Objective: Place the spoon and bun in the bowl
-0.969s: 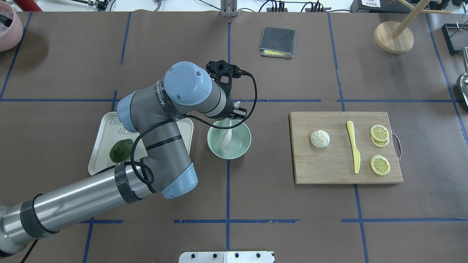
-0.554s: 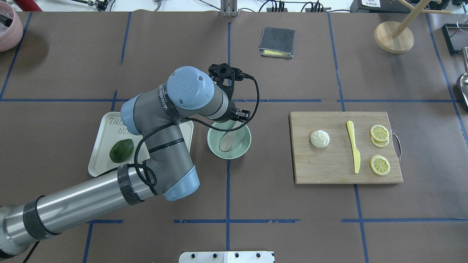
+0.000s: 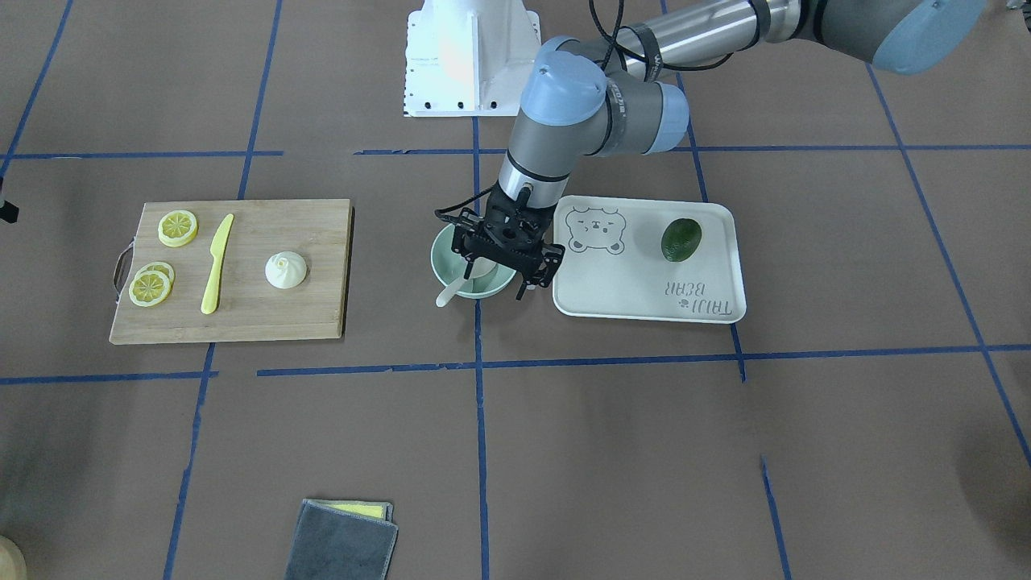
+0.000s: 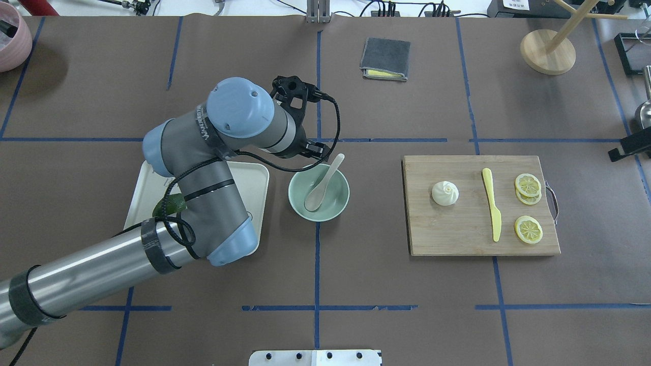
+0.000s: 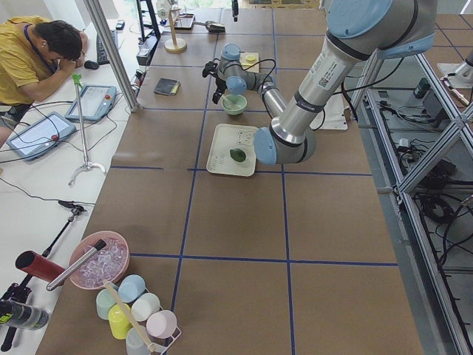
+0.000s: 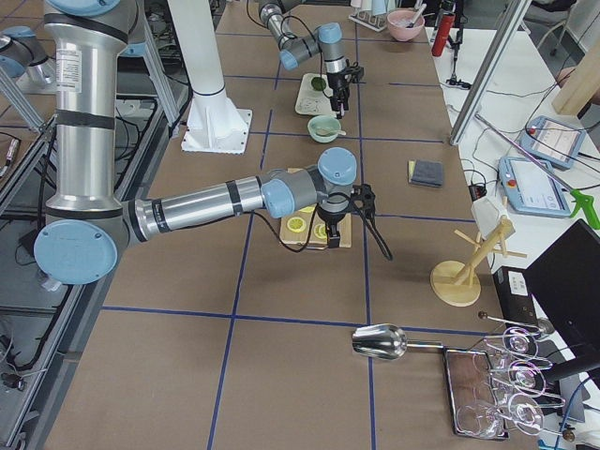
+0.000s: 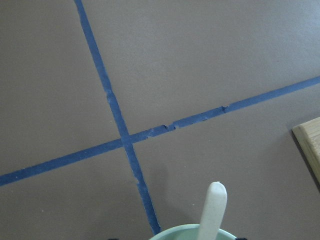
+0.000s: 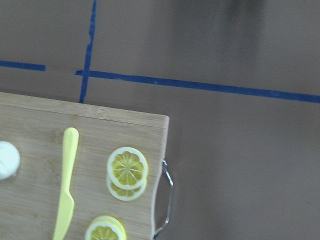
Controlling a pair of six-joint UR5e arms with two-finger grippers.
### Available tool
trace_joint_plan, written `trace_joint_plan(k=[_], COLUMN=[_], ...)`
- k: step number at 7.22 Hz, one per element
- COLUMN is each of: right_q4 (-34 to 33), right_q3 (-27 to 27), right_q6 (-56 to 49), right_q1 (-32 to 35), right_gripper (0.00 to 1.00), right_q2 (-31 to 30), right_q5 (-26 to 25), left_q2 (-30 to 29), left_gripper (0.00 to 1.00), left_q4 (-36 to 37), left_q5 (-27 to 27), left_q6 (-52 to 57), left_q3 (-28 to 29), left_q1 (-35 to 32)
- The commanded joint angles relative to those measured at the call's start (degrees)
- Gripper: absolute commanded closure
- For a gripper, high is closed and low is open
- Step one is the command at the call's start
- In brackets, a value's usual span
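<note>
Mostly brown table [image 3: 612, 451] is filling lower frame; left gripper [image 3: 501, 262] is hanging spread, empty, by bowl [image 3: 440, 254]; right gripper [image 6: 330, 230]: cannot tell.

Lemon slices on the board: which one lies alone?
The lemon slice at the robot-side corner of the board; the other two overlap beside the handle.

Brown paper covers the long table [image 4: 386, 284], squared off with blue tape lines [image 4: 316, 264]. Along one side runs a white bench [image 5: 22, 222] carrying tablets [image 5: 92, 102]; a man in a yellow shirt [image 5: 29, 59] sits there, head propped on his hand, beside an aluminium post [image 5: 111, 52].
</note>
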Motion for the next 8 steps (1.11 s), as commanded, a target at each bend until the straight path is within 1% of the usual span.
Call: trace_joint_plan(k=[1, 2, 3, 4, 5, 6, 7, 8], right_q4=[11.34, 11.1, 10.83, 9.7, 7.25, 5.75, 5.82, 5.82], right_q3=[1.63, 1.46, 0.94, -0.37, -1.95, -4.4, -7.47, -7.94], right_q6=[25.22, 29.58, 34.07, 40.46, 42.79, 42.81, 42.81, 42.73], right_q1=[-14.36, -19.75, -24.41, -29.76, -33.21, -34.2, -34.21, -34.04], right_gripper=[0.0, 0.0, 0.0, 0.0, 0.0, 0.0, 0.01, 0.02], right_q2=[2.41, 5.65, 8.38, 12.06, 15.06, 17.35, 18.85, 18.78], right_q5=[-9.03, -12.06, -16.18, -22.31, -26.37, -27.46, -27.47, -27.56], left_q2=[9.16, 13.56, 18.13, 22.09, 22.22, 22.31, 22.22, 22.22], left_gripper=[0.19, 0.19, 0.19, 0.17, 0.17, 0.16, 0.16, 0.15], left_q4=[1.09, 2.92, 3.28, 3.11, 3.11, 3.11, 3.11, 3.11], left_q5=[-7.28, -7.76, -7.86, -7.86, -7.77, -7.68, -7.59, -7.51], left_q6=[8.66, 9.13, 11.13, 13.59, 13.61, 13.61, 13.53, 13.44], left_q3=[-8.26, -12.83, -16.88, -19.35, -19.46, -19.55, -19.47, -19.55], left_q1=[-6.0, -8.3, -9.71, -10.07, -10.16, -10.17, -10.17, -10.17])
